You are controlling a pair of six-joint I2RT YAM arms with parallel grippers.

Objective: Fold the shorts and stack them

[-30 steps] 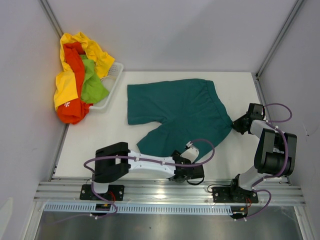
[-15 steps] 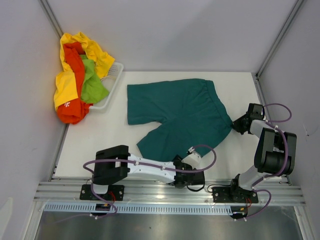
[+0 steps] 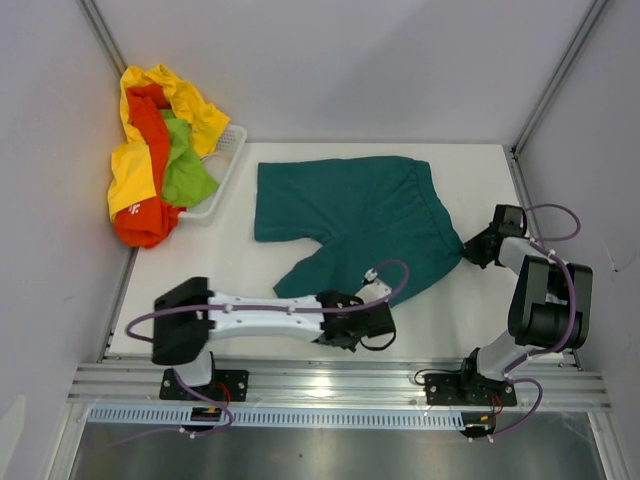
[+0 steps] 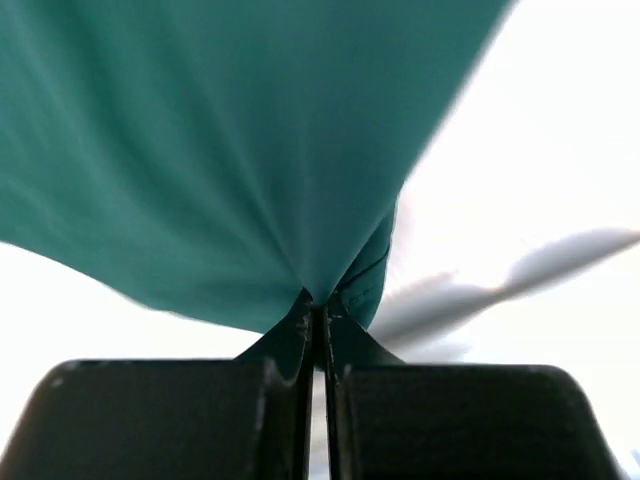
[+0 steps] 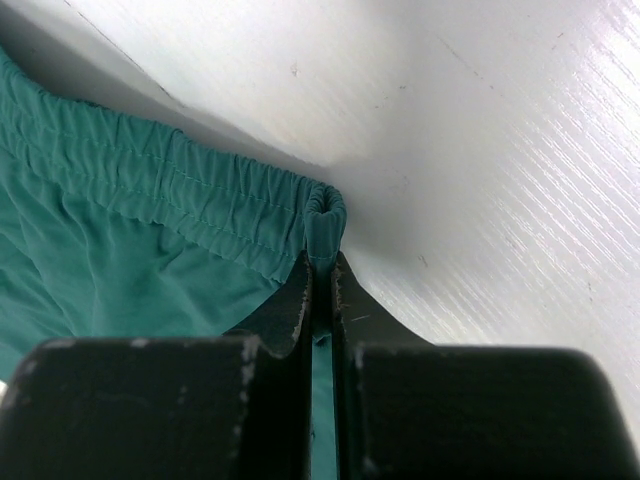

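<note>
**While both end effectors pinch, the teal shorts lie mid-table**

Where the left arm reaches across the lower centre of the top view, the left end effector (image 3: 372,312) is pressed together on the hem of the dark teal shorts (image 3: 360,215). Its wrist view shows the cloth gathered to a point between the fingers (image 4: 300,340). At the right edge, the right end effector (image 3: 470,248) pinches the corner of the elastic waistband. The garment spreads over the middle of the table (image 3: 200,270), waist toward the right. Farther back, in the upper left, yellow shorts (image 3: 130,170), orange-red shorts (image 3: 150,130) and lime green shorts (image 3: 185,170) are heaped over a white basket (image 3: 232,140).
</note>
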